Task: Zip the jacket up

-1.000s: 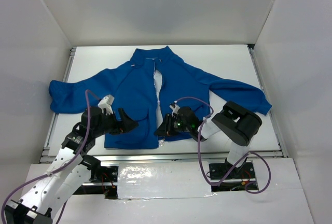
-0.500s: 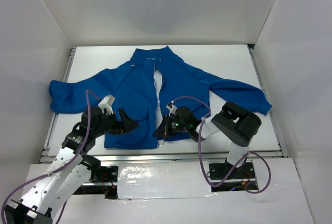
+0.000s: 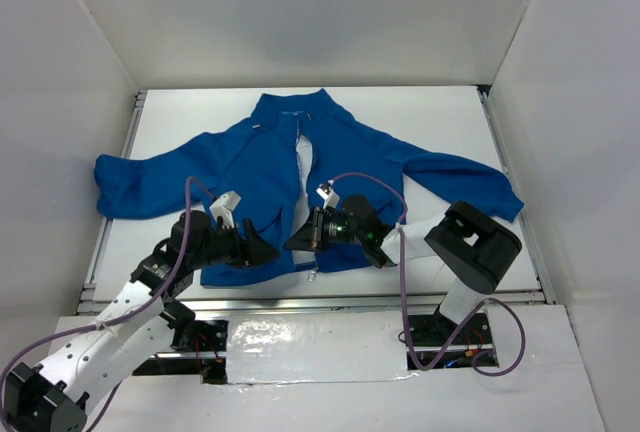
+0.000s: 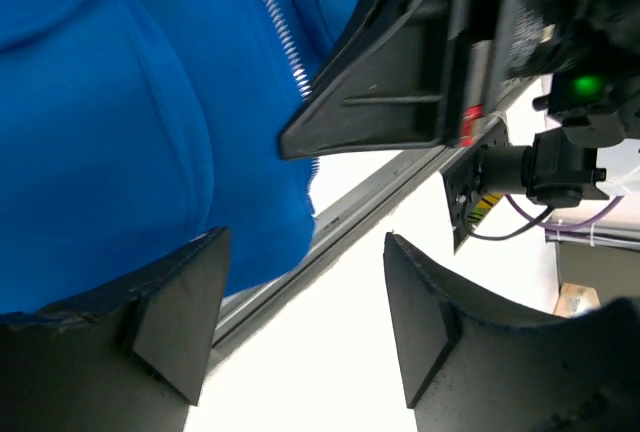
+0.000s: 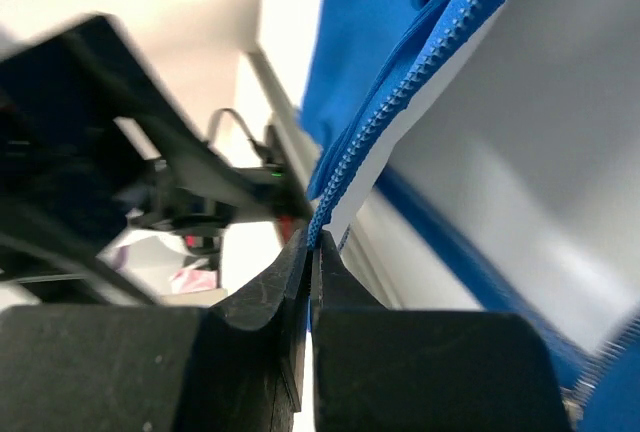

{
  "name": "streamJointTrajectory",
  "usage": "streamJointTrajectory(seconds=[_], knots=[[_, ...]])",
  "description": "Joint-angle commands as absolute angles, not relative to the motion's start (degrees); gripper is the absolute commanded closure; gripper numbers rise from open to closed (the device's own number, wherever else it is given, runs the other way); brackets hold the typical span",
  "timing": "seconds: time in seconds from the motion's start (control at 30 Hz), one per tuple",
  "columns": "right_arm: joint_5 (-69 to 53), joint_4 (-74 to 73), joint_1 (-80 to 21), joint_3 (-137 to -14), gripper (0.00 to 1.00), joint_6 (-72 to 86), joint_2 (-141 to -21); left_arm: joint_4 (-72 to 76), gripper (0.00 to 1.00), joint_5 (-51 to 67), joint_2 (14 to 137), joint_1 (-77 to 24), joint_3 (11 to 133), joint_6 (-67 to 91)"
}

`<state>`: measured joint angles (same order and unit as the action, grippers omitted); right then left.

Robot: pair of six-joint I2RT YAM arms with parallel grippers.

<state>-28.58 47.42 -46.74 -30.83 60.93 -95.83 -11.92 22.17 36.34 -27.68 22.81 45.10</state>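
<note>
Right wrist view gives you the right gripper point(image 5: 310, 249) pinched tight, its jaws pressed together on the lower end of the zipper point(image 5: 400, 100). Whether the small metal pull sits inside that pinch is hard to tell from this angle. Out from the pinch, the toothed edge runs up and away, held off the rest of the jacket point(image 5: 345, 42).

On the left wrist view your left gripper point(image 4: 300, 324) stands wide apart with nothing between its fingers point(image 4: 175, 317). It hangs over the jacket's bottom hem, just beside the other gripper's black body.

From above, you see both grippers close together at the jacket's bottom centre. The jacket lies flat on the white table point(image 3: 430, 117), collar on the far side from the arms, sleeves spread to either side, front parted along a pale strip.
</note>
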Motion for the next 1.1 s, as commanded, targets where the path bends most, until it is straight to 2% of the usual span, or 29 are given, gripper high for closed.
streamJointTrajectory(seconds=[0.0,0.17,0.43,0.53,0.77,0.87,1.07], knots=[[-31.2,53.1,-47.3,-32.8,1.00,64.0,-93.0,-7.3,0.27,21.4,36.1,-28.8,22.6,46.4],[-32.2,57.4,-47.4,-31.9,1.00,66.7,-93.2,-5.9,0.34,21.5,37.1,-29.2,21.4,46.8],[-30.7,56.9,-47.5,-31.8,1.00,67.3,-92.3,-4.4,0.34,20.4,40.0,-31.2,20.2,47.4],[-30.5,56.1,-47.7,-32.3,1.00,67.1,-92.1,-3.7,0.29,19.8,40.4,-31.8,20.0,47.8],[-29.7,56.7,-48.6,-32.4,1.00,67.5,-92.7,-1.1,0.31,19.7,41.7,-32.5,19.4,48.5],[-29.3,57.5,-48.8,-32.3,1.00,67.9,-93.1,-0.4,0.39,20.4,43.1,-32.6,19.1,48.7],[-28.6,55.6,-48.8,-32.8,1.00,67.2,-92.5,-0.4,0.46,19.7,42.5,-32.9,18.9,48.3]])
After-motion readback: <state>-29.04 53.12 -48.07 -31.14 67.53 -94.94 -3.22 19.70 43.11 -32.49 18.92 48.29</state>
